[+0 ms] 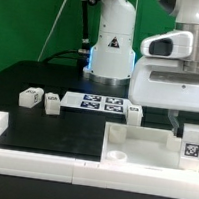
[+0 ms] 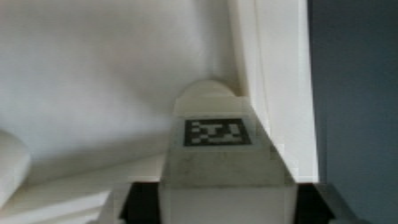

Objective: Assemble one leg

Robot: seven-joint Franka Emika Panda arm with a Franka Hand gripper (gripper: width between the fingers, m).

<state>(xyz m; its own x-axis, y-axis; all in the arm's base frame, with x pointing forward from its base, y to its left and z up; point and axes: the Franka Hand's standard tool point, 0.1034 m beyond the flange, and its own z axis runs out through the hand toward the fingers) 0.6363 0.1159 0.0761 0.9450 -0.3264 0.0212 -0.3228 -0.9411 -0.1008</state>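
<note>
Now, going left to right, spare white blocky pegs (image 1: 29,97) sit on the black tabletop (image 1: 53,132). At the exterior view's right, the fingers (image 1: 191,136) clamp the small white plastic tagged leg (image 1: 191,146), probably upright, above the big white tray-like panel (image 1: 141,151).

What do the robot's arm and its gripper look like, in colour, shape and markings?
In the exterior view, the arm is white, with rounded bulky shells and silver joint rings. Its base carries a black triangle mark above a blue glow; a thin cable hangs behind it. The gripper has a white boxy body and dark fingers.
</note>
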